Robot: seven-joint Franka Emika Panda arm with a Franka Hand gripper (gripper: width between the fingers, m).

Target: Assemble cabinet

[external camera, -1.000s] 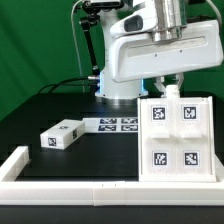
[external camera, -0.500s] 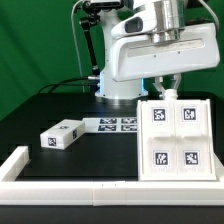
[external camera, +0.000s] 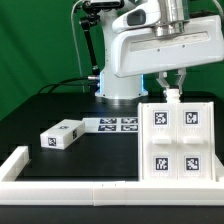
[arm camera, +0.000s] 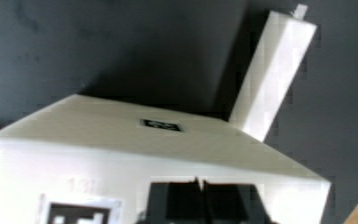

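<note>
Exterior view: the arm [external camera: 150,55] is cut off by the upper edge, and the gripper's jaws are shut; wrist view: the cabinet [arm camera: 158,150] is cropped by the lower edge, its tags [arm camera: 78,212] blurred beyond reading.

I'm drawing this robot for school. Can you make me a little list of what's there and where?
main piece: cabinet, white box, two tagged fronts, exterior view's right
arm: end effector just above the cabinet's top; shut
loose part: loose block, tagged, exterior view's left
between them: marker board, flat on the table
front edge: border rail, white
</note>
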